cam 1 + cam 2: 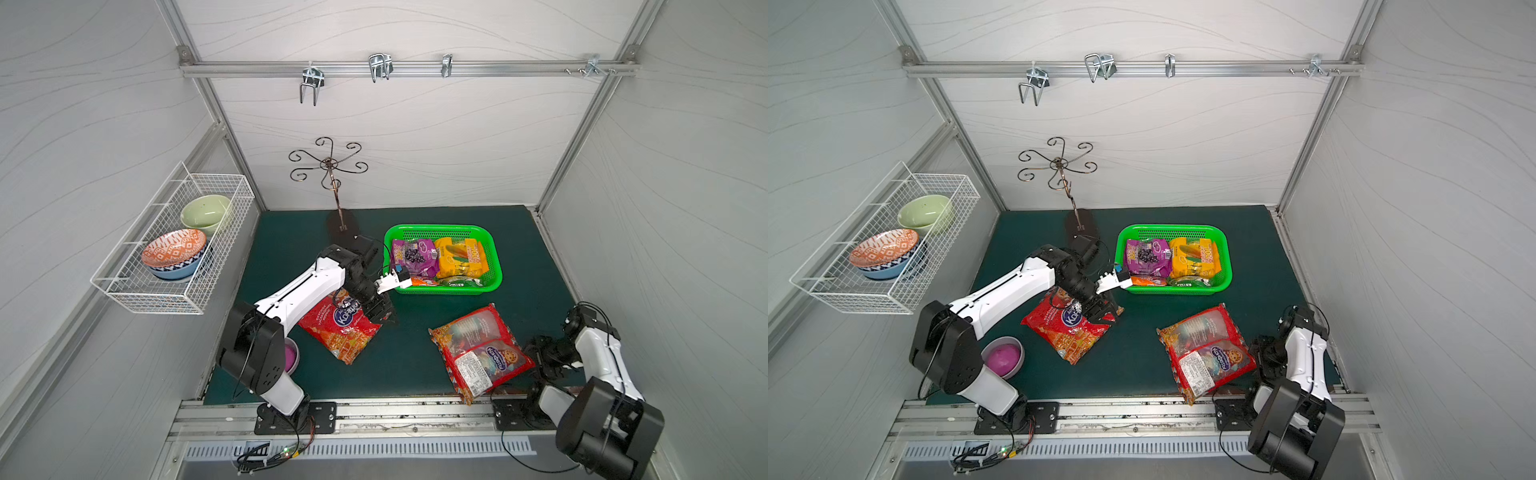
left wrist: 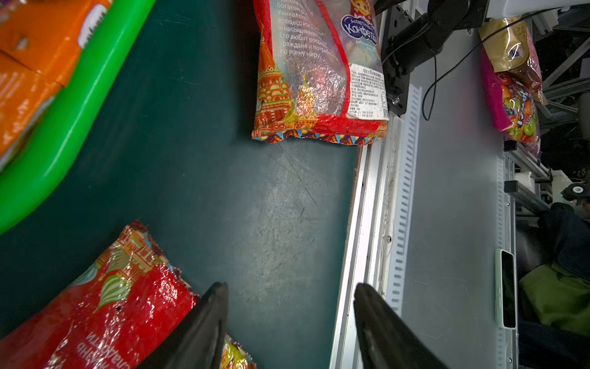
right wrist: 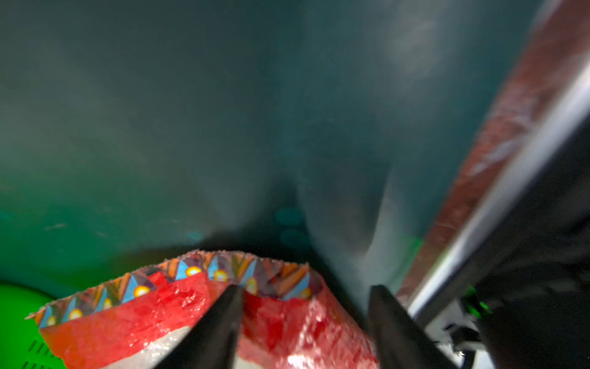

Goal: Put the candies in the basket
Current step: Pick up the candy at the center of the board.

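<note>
Two red bags (image 1: 482, 353) lie outside the basket (image 1: 449, 290); left gripper (image 2: 291, 286) gapes, so does right gripper (image 3: 306, 287)

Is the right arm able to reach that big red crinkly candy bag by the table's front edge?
Probably yes. The right gripper sits right at the big red crinkly plastic candy bag, jaws apart around its crimped end, and nothing lies in between.
</note>
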You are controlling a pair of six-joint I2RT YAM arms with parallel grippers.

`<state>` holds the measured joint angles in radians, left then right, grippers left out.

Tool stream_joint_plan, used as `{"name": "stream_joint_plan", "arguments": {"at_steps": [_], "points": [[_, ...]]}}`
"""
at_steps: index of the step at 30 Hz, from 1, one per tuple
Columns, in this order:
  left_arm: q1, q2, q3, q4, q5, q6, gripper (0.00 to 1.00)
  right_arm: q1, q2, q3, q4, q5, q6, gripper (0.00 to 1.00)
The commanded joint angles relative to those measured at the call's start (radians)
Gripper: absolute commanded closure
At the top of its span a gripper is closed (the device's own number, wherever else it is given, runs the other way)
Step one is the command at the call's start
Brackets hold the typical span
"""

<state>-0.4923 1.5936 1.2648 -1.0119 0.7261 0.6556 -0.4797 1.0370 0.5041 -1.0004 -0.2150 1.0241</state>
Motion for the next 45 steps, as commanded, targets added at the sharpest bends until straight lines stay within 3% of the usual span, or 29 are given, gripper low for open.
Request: {"name": "stream_joint_plan", "arguments": {"at_steps": [1, 3, 5, 15, 23, 27, 31, 34, 39, 45], "points": [[-0.005, 0.012, 0.007, 0.010, -0.022, 0.010, 0.34, -0.005, -0.019, -0.011, 0.090, -0.044, 0.017, 0.58], [-0.005, 0.011, 0.007, 0.007, -0.024, 0.011, 0.34, -0.005, -0.029, -0.007, 0.103, -0.039, 0.007, 0.83], [-0.005, 0.011, 0.006, 0.003, -0.021, 0.013, 0.34, -0.004, -0.032, 0.003, 0.134, -0.051, -0.023, 1.00], [-0.005, 0.028, 0.062, -0.063, -0.011, 0.038, 0.33, 0.074, -0.074, 0.172, 0.148, -0.059, -0.201, 1.00], [-0.002, 0.048, 0.299, -0.244, -0.019, 0.092, 0.31, 0.245, -0.126, 0.439, 0.162, 0.031, -0.394, 1.00], [0.002, 0.057, 0.439, -0.339, 0.010, 0.110, 0.30, 0.293, -0.138, 0.562, 0.146, -0.023, -0.552, 1.00], [0.003, 0.055, 0.537, -0.365, 0.069, 0.103, 0.29, 0.331, -0.150, 0.700, 0.054, 0.102, -0.642, 1.00], [0.003, 0.067, 0.626, -0.369, 0.102, 0.067, 0.24, 0.354, -0.171, 0.779, 0.035, 0.194, -0.741, 1.00], [0.002, 0.090, 0.758, -0.350, 0.093, -0.005, 0.02, 0.448, -0.161, 0.924, -0.003, 0.260, -0.980, 1.00], [0.001, 0.130, 0.897, -0.380, 0.140, -0.025, 0.01, 0.552, -0.163, 0.985, -0.032, 0.174, -1.258, 1.00]]}}
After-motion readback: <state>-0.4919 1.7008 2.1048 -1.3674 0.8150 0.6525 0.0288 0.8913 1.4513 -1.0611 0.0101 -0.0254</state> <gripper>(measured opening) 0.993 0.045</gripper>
